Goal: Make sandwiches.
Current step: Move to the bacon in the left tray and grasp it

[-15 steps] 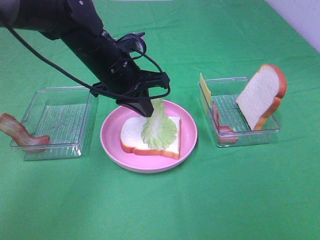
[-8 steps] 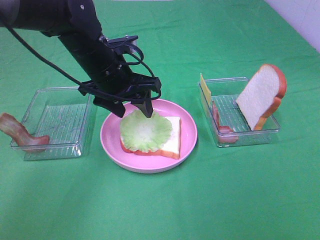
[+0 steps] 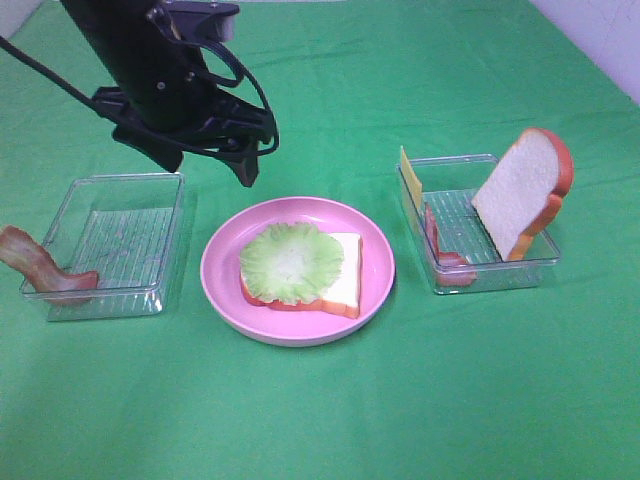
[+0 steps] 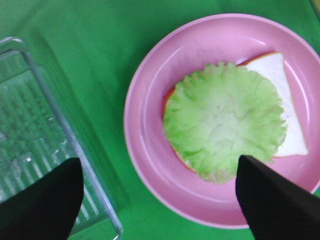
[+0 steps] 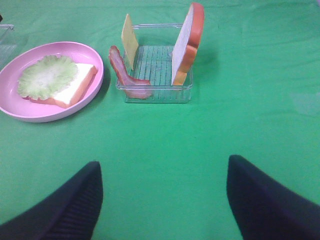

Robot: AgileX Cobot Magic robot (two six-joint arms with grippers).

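My left claw (image 3: 207, 165) is hovering spread and empty at ten o'clock from the plate (image 3: 378, 272); lettuce (image 3: 291, 262) is lying on bread (image 3: 345, 280).

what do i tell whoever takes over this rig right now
Left gripper: open, empty, raised behind the left tray and pink plate.
Right gripper: open, empty, over bare cloth.
Done: lettuce lies on the bottom bread slice on the plate.
To do: add a bacon strip, the cheese slice and the top bread slice, all in the right tray; a spare bacon strip hangs over the left tray's edge.
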